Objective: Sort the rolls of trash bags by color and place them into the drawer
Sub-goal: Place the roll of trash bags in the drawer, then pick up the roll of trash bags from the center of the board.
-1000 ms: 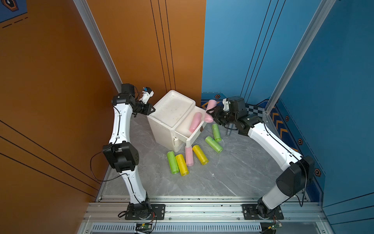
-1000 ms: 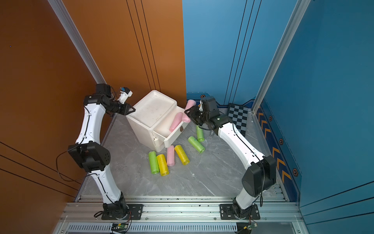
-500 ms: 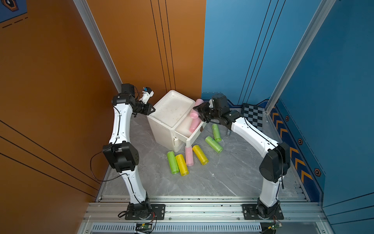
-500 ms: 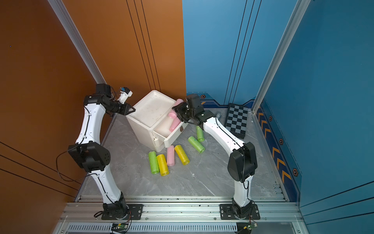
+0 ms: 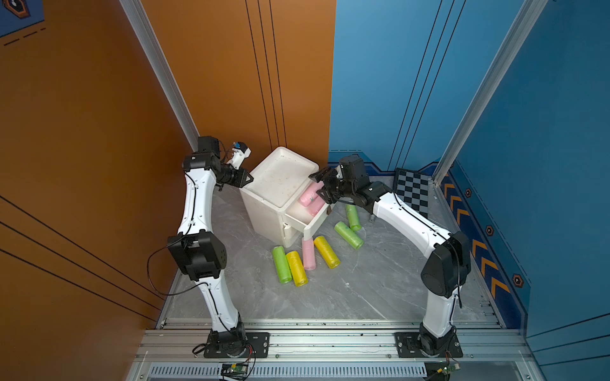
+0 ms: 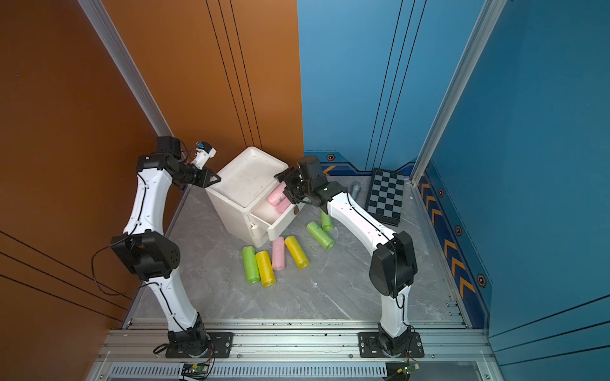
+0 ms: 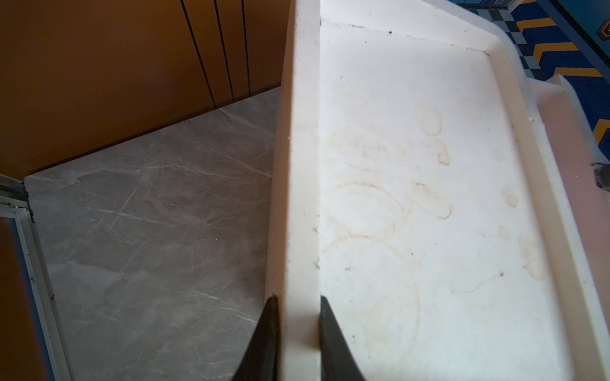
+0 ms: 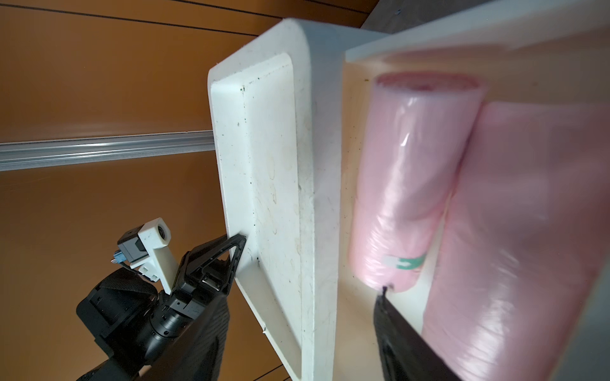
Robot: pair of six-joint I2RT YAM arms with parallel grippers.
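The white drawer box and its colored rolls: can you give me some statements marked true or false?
Two pink rolls lie in the open drawer. True.
Every green roll is in the drawer. False: three green rolls lie on the table.
The left gripper is clamped on the white cabinet's rim. True.
The right gripper holds a yellow roll. False: it is open above the drawer; both yellow rolls lie on the table.
No pink roll lies on the table. False: one pink roll lies between the yellow rolls.
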